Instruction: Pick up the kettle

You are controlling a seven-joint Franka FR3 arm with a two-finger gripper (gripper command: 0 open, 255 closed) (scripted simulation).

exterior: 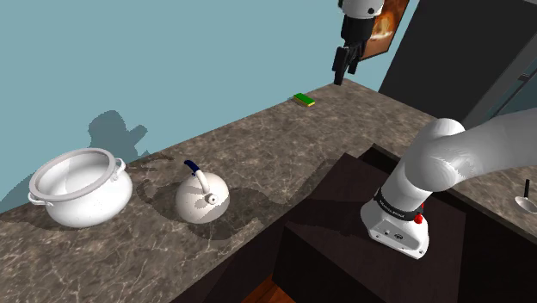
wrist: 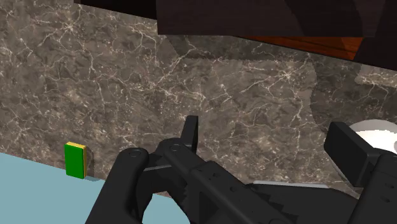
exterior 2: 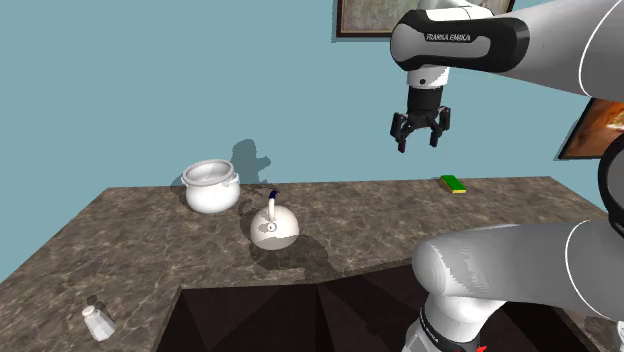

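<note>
Marble counter (exterior 2: pixel 400 215); kettle (exterior 2: pixel 274 228) well apart from hand (exterior 2: pixel 420 142) high above.

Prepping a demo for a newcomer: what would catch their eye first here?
The black gripper hangs open high above the counter, well clear of the kettle. On it, the white kettle with a blue handle sits beside a white pot; a small green block lies by the wall.

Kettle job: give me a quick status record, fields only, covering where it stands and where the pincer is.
kettle: white, dark blue handle, upright on the stone counter
pincer: open, high above counter, far from kettle, holding nothing
neighbour: white pot, apart from kettle
also: green sponge at counter's back edge; small shaker
</note>
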